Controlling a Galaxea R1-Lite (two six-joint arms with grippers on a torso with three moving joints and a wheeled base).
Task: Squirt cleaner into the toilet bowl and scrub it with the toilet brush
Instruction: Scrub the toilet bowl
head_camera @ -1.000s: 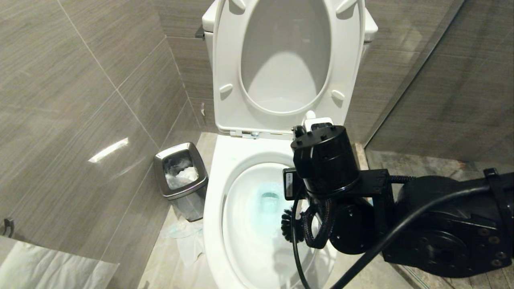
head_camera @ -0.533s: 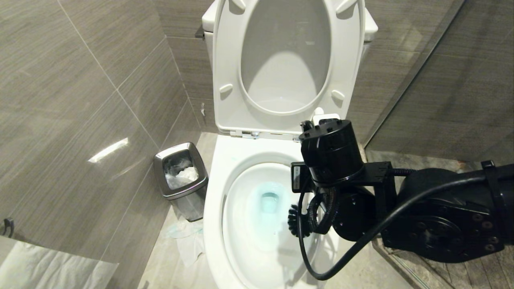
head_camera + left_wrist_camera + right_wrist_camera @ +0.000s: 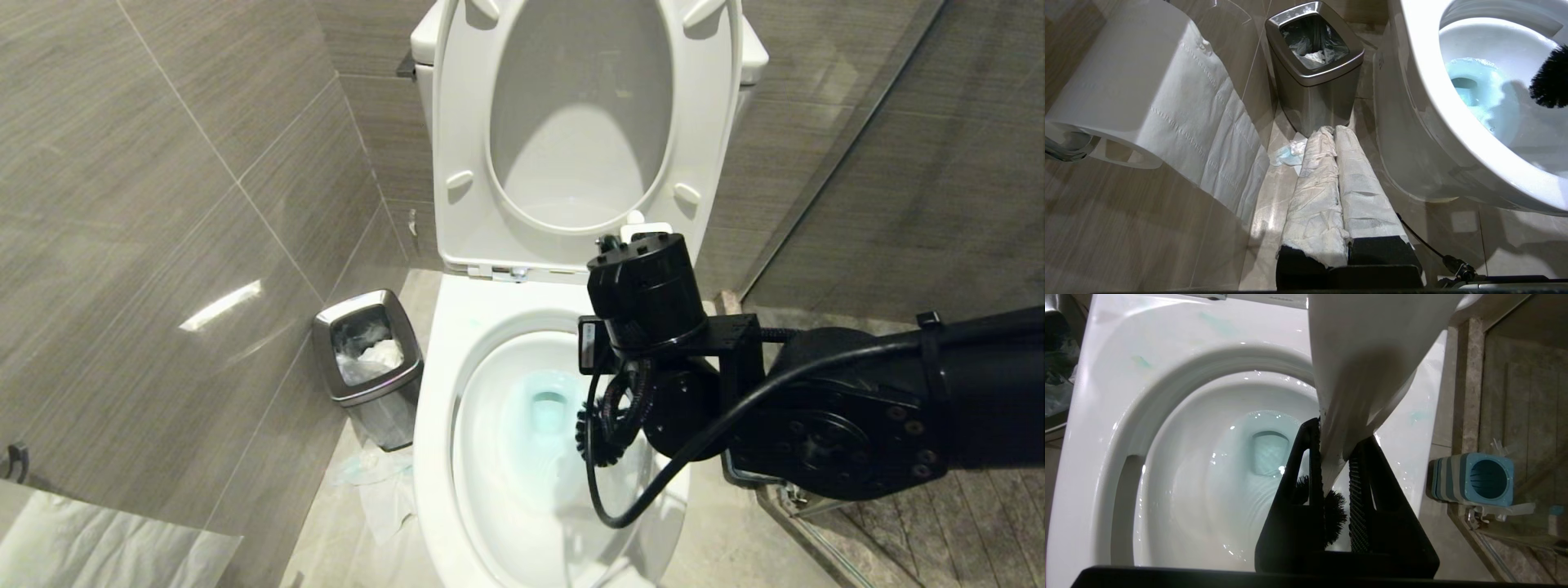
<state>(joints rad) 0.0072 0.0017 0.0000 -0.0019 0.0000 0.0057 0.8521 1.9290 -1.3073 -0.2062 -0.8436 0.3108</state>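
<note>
The white toilet bowl (image 3: 490,457) stands with seat and lid raised, and pale blue water lies at its drain (image 3: 549,408). My right gripper (image 3: 1338,430) is shut on the white handle (image 3: 1355,375) of the toilet brush. The brush points down into the bowl (image 3: 1180,465), its black bristle head (image 3: 592,437) near the right inner wall, above the water. In the head view the right wrist (image 3: 645,298) hides the fingers. The left wrist view catches the bristles (image 3: 1549,81) over the basin. My left gripper (image 3: 1334,130) is shut, its fingers wrapped in white paper, low beside the toilet.
A small steel waste bin (image 3: 367,359) with a bag liner stands left of the toilet against the tiled wall. Crumpled tissue (image 3: 384,490) lies on the floor by it. A paper roll (image 3: 1139,81) hangs near the left arm. The blue-topped brush holder (image 3: 1478,479) sits on the floor to the right.
The right arm swung a little to the right, then back left and toward the tank. The brush head shifted slightly inside the bowl. The left arm kept still.
</note>
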